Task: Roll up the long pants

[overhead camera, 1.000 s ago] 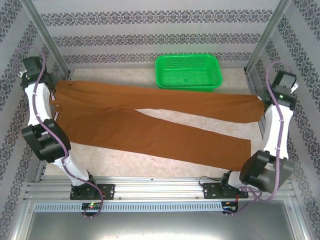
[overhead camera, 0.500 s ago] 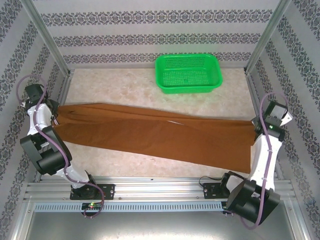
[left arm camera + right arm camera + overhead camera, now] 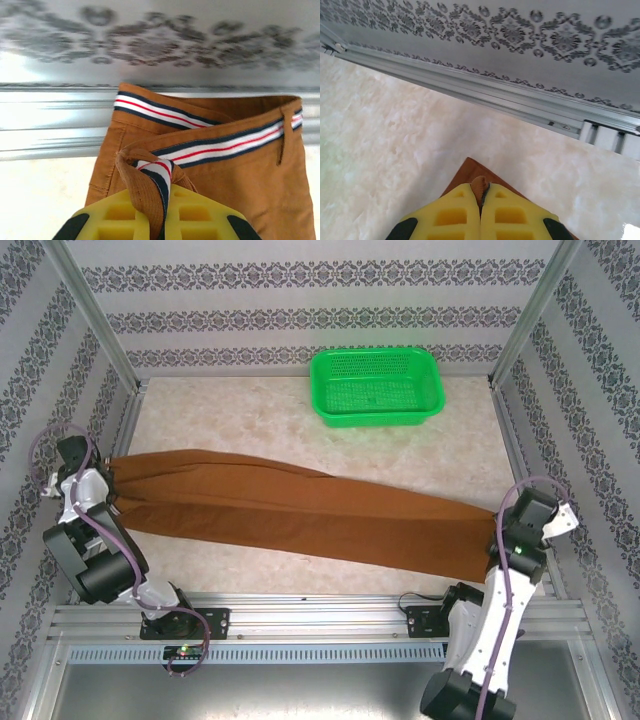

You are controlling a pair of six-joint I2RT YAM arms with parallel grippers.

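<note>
The long pants (image 3: 300, 510) lie on the table (image 3: 230, 420), stretched slantwise from its left edge to its near right corner. Their waist end sits pinched in the left gripper (image 3: 157, 210) at the left edge, and their leg end in the right gripper (image 3: 481, 200) by the right edge. The basket (image 3: 376, 412) stands behind them at the far edge, right of centre, well apart.

Pale marbled table (image 3: 395, 125) spreads ahead of the right claw (image 3: 481, 192); beyond it an aluminium rail (image 3: 485, 95), then a grey wall (image 3: 520, 30) banded with dark floral pattern.
</note>
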